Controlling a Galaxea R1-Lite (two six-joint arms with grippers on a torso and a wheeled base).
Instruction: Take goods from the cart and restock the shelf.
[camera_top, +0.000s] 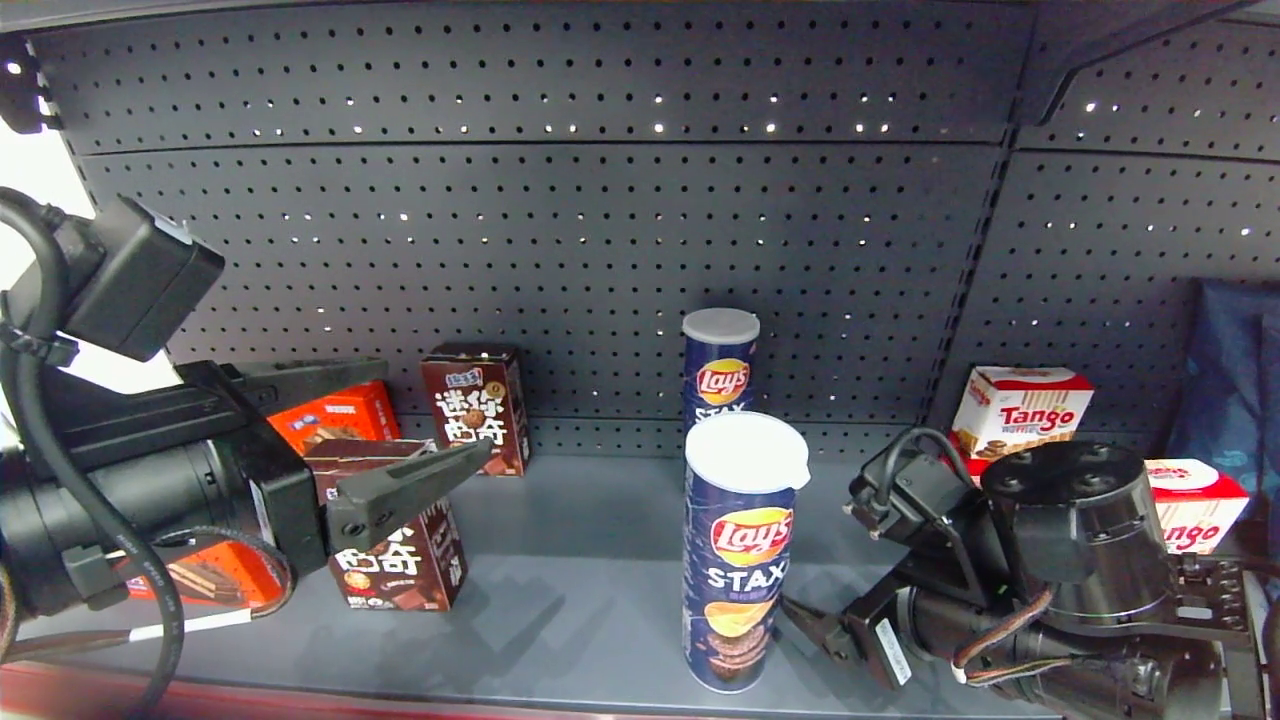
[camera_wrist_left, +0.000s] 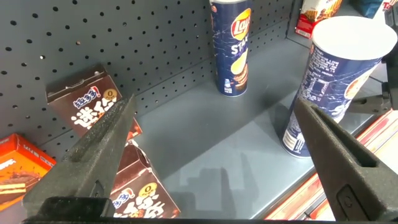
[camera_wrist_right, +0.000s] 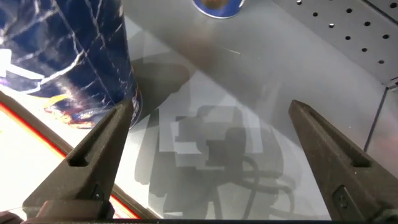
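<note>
Front chips can (camera_top: 740, 560): upright near the front edge of the shelf (camera_top: 580, 600), long axis vertical, just left of the right gripper (camera_wrist_right: 211, 106), which belongs to the nearer arm and is spread wide and empty. Left gripper (camera_wrist_left: 214, 102): wide and empty, by the front chocolate biscuit box (camera_top: 400, 560). The right wrist view places the can's base beside one finger, outside the gap; the head view adds a second can (camera_top: 720, 365) standing behind.

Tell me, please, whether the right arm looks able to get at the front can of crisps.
Probably yes: the open right gripper sits low beside the front can, only bare shelf between them; the can stands outside its grasp, so a sideways shift seems needed.
</note>
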